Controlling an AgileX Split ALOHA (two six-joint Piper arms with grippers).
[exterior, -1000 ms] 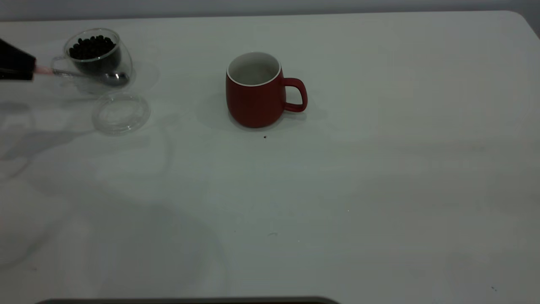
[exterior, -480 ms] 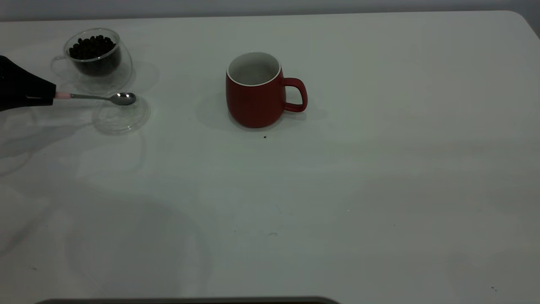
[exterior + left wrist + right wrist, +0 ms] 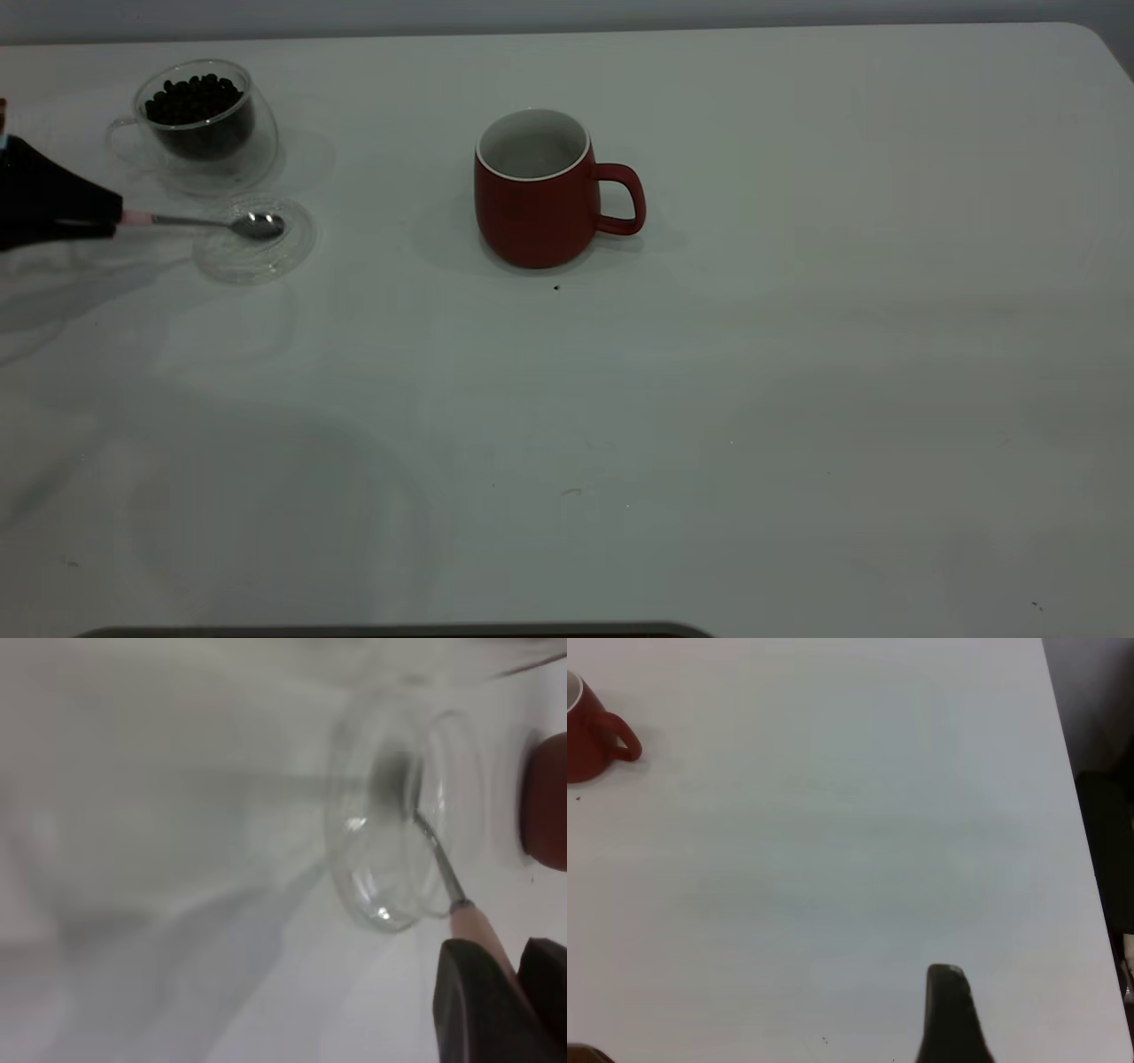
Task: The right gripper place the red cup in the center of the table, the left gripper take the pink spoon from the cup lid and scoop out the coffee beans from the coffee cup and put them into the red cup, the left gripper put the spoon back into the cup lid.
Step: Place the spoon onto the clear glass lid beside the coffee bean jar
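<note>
Bare test bench: plain white table (image 3: pixel 797 354), grey wall behind.

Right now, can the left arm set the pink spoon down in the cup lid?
Probably yes. The left end effector holds the pink spoon, its bowl already over the cup lid; nothing sits between them.

The left tool (image 3: pixel 111 220) has carried the pink spoon (image 3: pixel 213 221) from in front of the coffee cup (image 3: pixel 205 120) toward six o'clock and lowered it; its bowl now sits over the cup lid (image 3: pixel 255 239).
</note>
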